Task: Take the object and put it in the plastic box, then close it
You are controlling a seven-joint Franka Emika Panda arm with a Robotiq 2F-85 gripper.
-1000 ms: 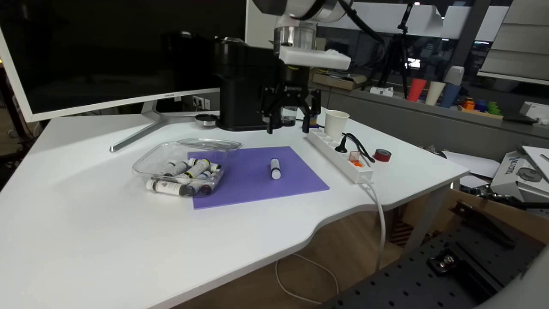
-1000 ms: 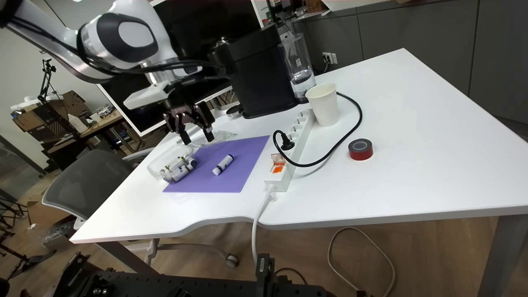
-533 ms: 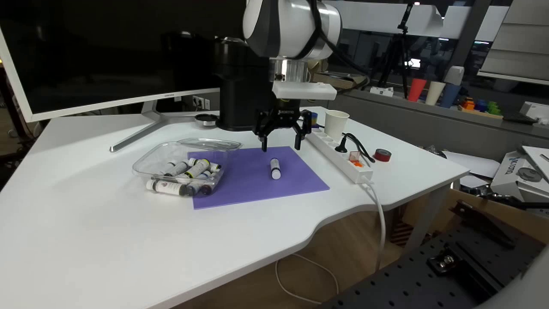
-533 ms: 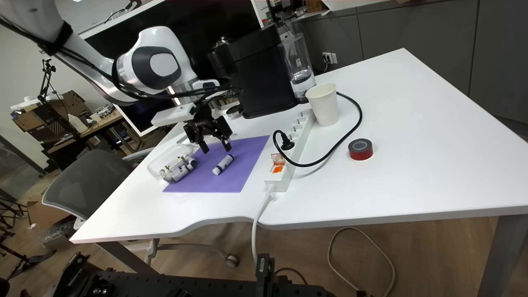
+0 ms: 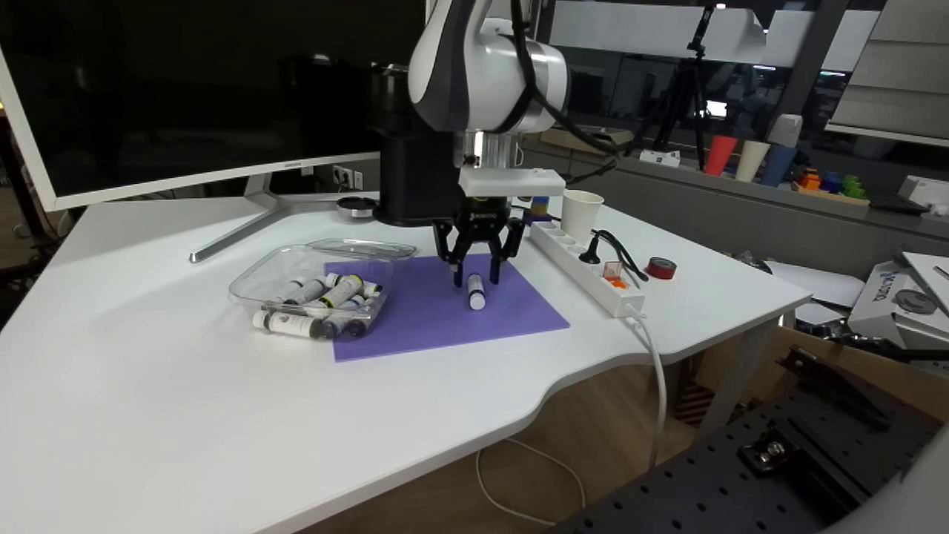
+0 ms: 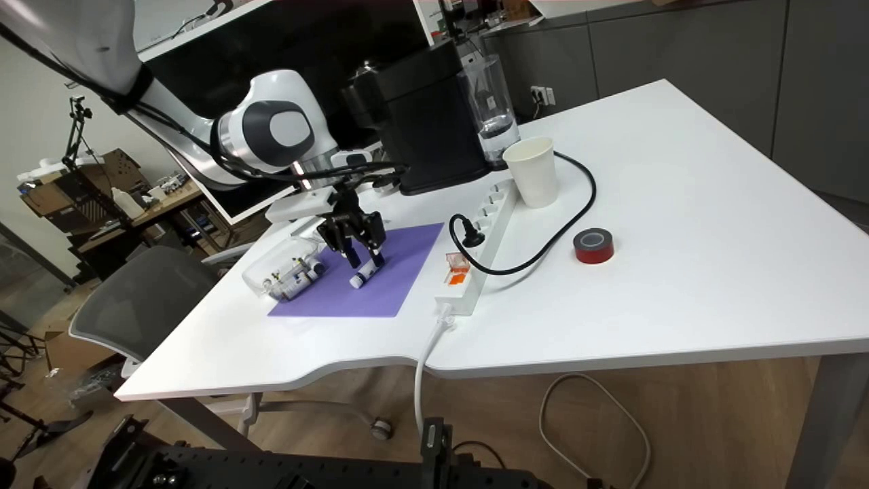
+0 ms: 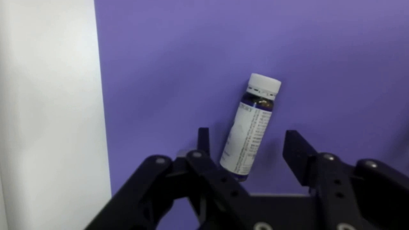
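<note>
A small bottle with a white cap and printed white label, the object (image 7: 246,139), lies on its side on the purple mat (image 5: 437,326). My gripper (image 7: 247,131) points down over it, with one finger on each side. Visible gaps separate the bottle from both fingertips in the wrist view. In both exterior views the gripper (image 5: 476,279) hovers at the bottle's far part, while its white cap (image 5: 477,302) shows in front. The clear plastic box (image 5: 248,285) sits at the mat's edge, holding several similar bottles, with its lid (image 5: 363,247) folded back.
A white power strip (image 5: 586,271) with a black plug runs along one side of the mat. Near it stand a paper cup (image 5: 580,213) and a roll of red tape (image 6: 593,247). A tall black machine (image 6: 434,122) and a monitor (image 5: 207,89) are behind.
My gripper has come down from above the table to the bottle on the mat. Its fingers have drawn partly closer together. Bottle and box have stayed put.
</note>
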